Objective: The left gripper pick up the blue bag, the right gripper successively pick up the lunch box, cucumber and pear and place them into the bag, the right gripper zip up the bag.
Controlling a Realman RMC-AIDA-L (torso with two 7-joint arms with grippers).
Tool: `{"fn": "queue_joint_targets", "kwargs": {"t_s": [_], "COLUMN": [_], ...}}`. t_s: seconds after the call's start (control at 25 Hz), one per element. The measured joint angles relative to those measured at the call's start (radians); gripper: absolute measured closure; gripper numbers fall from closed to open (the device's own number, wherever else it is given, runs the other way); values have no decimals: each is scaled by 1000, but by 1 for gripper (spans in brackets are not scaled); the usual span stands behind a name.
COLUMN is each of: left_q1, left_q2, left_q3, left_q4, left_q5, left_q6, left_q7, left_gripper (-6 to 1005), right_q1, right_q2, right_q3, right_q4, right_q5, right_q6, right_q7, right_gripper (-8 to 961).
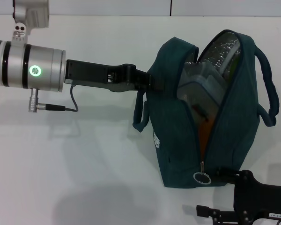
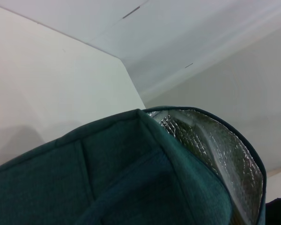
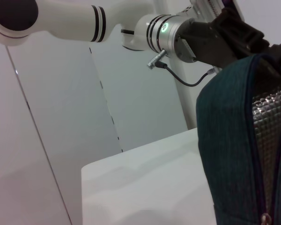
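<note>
One blue bag (image 1: 178,150) stands on the one white worktop (image 1: 61,164). It has two loop handles (image 1: 139,112): one on its left face and one on its right. It carries one zipper ring pull (image 1: 202,177) at the near end of its opening and one small white logo (image 1: 156,139) on its left face.

Inside the bag's mouth one lunch box (image 1: 199,84) can be counted, with one orange patch showing below it, too hidden to name.

Two grippers are present: one left gripper (image 1: 147,80) against the bag's left face and one right gripper (image 1: 220,213) just beside the ring pull. One silver wrist cylinder (image 1: 30,65) and one thin cable (image 1: 72,96) sit left of the bag.
</note>
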Motion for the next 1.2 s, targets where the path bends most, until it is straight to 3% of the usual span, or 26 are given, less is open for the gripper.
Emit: {"fn": "queue_joint_targets", "kwargs": {"t_s": [0.6,0.8,0.92,1.2], "left_q1": [1,2,2,2], "left_q2": [0,1,2,1], "left_q3": [-3,-3,-3,-3], "left_q4": [-3,0,0,3], "left_q5": [-2,-2,-3,-4], "left_q6": [-3,-3,-3,-3], "left_q7": [7,7,9,17], "left_gripper": [944,944,944,944], "right_q1": [5,9,10,13], "right_q2": [0,0,0,0], "right_q3": [-13,-13,-13,-13], "right_q4": [7,6,4,3], "right_q5": [43,43,43,54], "right_q6": [53,59,63,74], "right_q7": [21,25,25,27], "right_gripper": [287,528,759,945]}}
